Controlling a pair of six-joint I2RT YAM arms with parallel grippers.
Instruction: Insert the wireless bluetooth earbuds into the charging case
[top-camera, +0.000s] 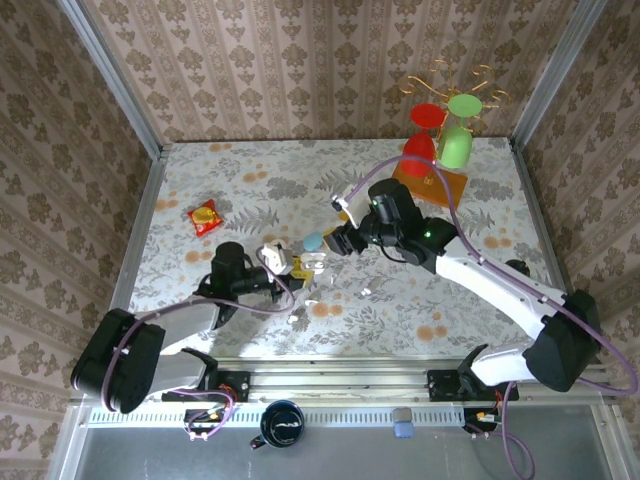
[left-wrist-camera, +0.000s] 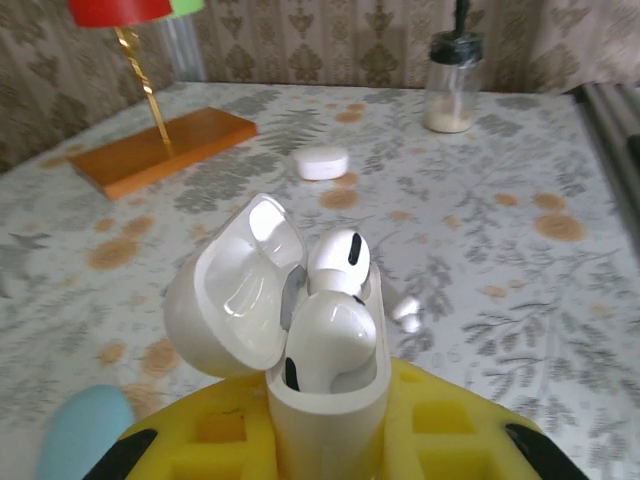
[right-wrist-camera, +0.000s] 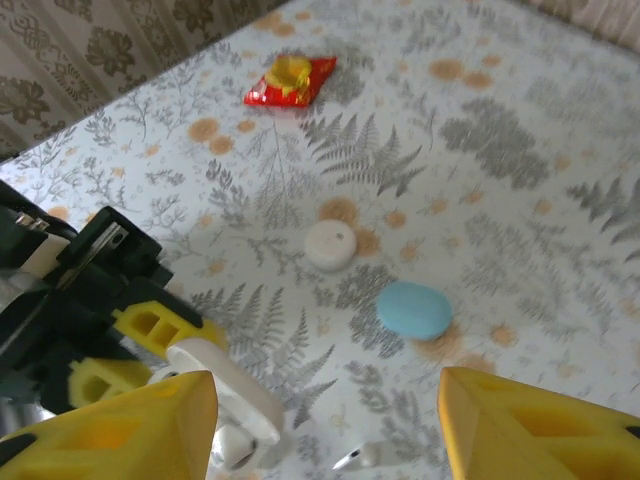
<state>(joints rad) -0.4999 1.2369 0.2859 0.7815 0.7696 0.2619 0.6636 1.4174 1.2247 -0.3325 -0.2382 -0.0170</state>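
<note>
Soft, even light fills the overhead view, with faint shadows beneath the arms on the tabletop (top-camera: 250, 180). From the left wrist, the glossy charging case (left-wrist-camera: 240, 300) carries white glare inside its lid, and the left fingers (left-wrist-camera: 440, 430) blur. The right fingers (right-wrist-camera: 530, 430) are also out of focus.

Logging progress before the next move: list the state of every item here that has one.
Charging case: open, lid flipped back.
Earbuds: two sitting in the case.
Loose earbud: lying on the table.
Blue case: shut, on the table.
Left claw: shut on the charging case.
Right claw: open, empty.
</note>
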